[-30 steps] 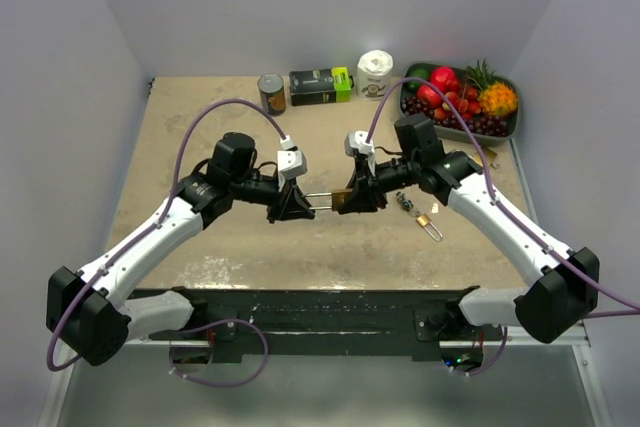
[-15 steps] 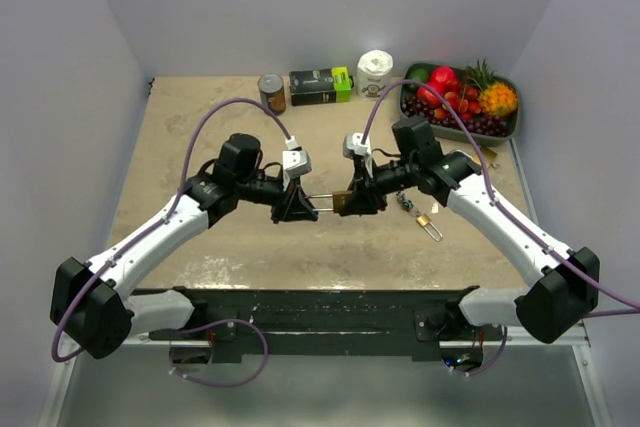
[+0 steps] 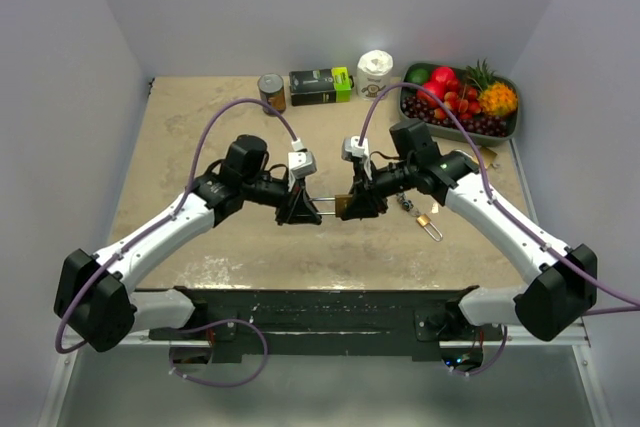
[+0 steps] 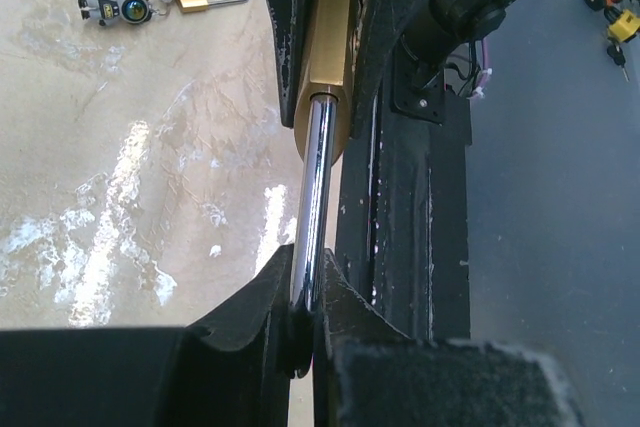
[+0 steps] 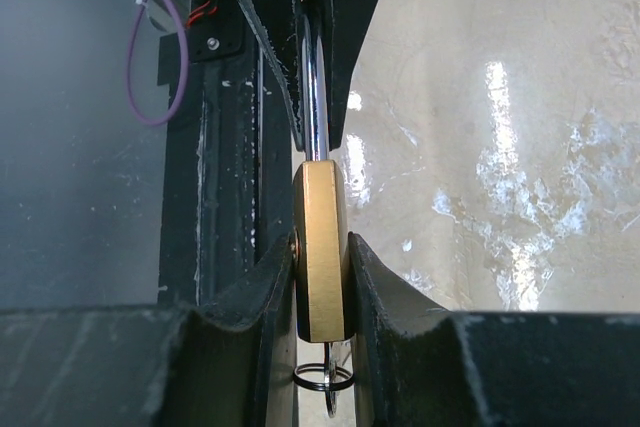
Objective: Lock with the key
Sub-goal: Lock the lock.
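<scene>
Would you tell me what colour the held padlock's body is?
The padlock body is brass-gold, best seen in the right wrist view.

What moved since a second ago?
Both arms slid a little toward the near edge, carrying the brass padlock between them. The left gripper still pinches its shackle, the right gripper its body. The small padlock on the table, the can and the box stayed put.

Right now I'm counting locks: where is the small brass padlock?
The small brass padlock lies on the table, right of centre in the top view, right of the right gripper, with a keychain charm beside it.
</scene>
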`<state>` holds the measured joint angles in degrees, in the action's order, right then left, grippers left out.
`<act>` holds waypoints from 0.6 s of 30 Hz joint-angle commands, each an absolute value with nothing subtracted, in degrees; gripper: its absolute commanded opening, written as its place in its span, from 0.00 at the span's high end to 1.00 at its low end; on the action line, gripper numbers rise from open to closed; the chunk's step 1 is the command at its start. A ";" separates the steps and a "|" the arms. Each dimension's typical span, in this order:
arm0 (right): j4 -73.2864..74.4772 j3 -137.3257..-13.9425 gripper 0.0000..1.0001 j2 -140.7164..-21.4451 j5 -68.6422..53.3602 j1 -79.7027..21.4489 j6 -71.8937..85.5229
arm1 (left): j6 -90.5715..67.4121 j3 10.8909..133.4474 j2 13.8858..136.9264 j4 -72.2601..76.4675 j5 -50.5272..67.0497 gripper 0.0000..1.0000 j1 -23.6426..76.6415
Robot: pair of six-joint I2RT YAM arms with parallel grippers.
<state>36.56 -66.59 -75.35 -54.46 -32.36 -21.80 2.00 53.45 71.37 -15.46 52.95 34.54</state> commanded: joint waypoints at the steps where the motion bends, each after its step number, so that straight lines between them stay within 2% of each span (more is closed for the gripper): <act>1: 18.19 -68.82 1.00 -77.17 -65.13 -41.57 -20.74 | -4.22 56.51 73.74 13.09 55.81 1.00 41.75; 12: 22.58 -69.87 1.00 -76.55 -63.99 -40.61 -22.85 | -0.79 55.73 72.25 7.83 55.72 1.00 40.52; 14: 25.29 -70.31 0.80 -76.20 -63.28 -38.16 -23.03 | -0.97 54.50 71.28 6.60 56.77 1.00 37.64; 15: 27.31 -70.66 0.60 -76.11 -63.46 -37.10 -25.46 | -0.97 53.45 70.24 5.98 57.65 1.00 36.40; 18: 36.63 -72.42 0.39 -75.68 -63.20 -32.45 -32.74 | 1.30 52.65 68.65 1.95 59.93 1.00 31.48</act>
